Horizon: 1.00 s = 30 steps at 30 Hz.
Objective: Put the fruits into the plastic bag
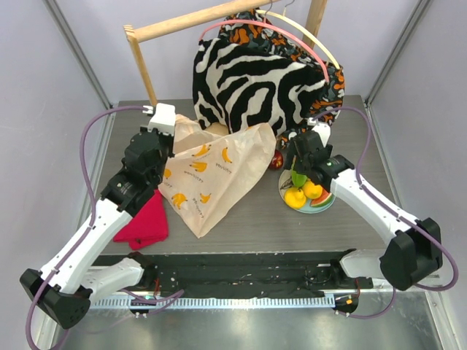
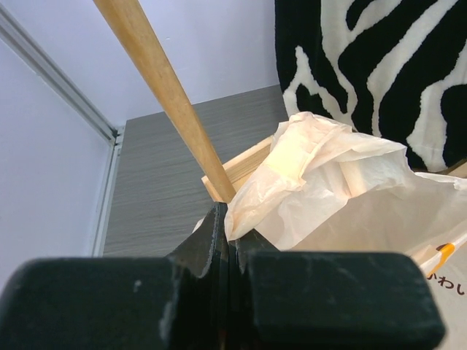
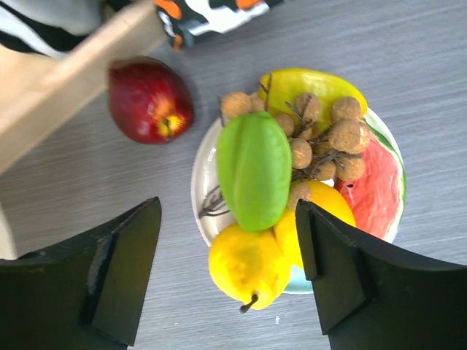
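Note:
The plastic bag (image 1: 215, 179), cream with printed bananas, lies at the table's middle left. My left gripper (image 1: 174, 142) is shut on a bunched edge of the bag (image 2: 321, 175), which sticks out between the closed fingers (image 2: 219, 233). My right gripper (image 3: 228, 208) is open and empty, hovering right above the plate (image 3: 201, 189). On the plate lie a green fruit (image 3: 254, 168), a yellow pear (image 3: 248, 266), an orange (image 3: 325, 208), brownish grapes (image 3: 321, 131), a banana (image 3: 314, 84) and a red slice (image 3: 376, 186). A dark red apple (image 3: 149, 100) sits on the table beside the plate (image 1: 321, 206).
A wooden rack (image 1: 190, 25) at the back carries a zebra-striped garment (image 1: 248, 80). Its pole (image 2: 164, 87) stands just ahead of my left gripper, and its base (image 3: 51, 95) lies next to the apple. A red cloth (image 1: 146, 222) lies at the front left.

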Motion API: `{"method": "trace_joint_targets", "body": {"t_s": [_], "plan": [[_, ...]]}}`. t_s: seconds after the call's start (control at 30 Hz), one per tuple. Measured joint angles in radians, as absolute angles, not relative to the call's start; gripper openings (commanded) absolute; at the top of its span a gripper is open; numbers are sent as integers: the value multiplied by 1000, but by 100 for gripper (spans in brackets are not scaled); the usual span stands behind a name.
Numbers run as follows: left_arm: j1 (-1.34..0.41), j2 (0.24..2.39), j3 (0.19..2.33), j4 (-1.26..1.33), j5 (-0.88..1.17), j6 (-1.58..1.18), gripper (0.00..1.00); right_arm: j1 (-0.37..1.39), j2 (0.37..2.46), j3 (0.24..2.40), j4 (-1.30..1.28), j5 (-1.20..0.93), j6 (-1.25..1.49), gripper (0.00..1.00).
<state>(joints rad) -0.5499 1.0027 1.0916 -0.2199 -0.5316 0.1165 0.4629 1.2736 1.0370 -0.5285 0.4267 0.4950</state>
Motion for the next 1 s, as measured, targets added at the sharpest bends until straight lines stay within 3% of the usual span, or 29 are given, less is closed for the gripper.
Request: {"method": "trace_joint_targets", "body": {"t_s": [0.67, 1.0], "plan": [[-550, 1006, 1091, -221, -474, 111, 0, 449, 1562, 1120, -571, 479, 494, 85], [-550, 1006, 1091, -221, -460, 107, 0, 448, 1637, 1187, -606, 534, 474, 80]]}}
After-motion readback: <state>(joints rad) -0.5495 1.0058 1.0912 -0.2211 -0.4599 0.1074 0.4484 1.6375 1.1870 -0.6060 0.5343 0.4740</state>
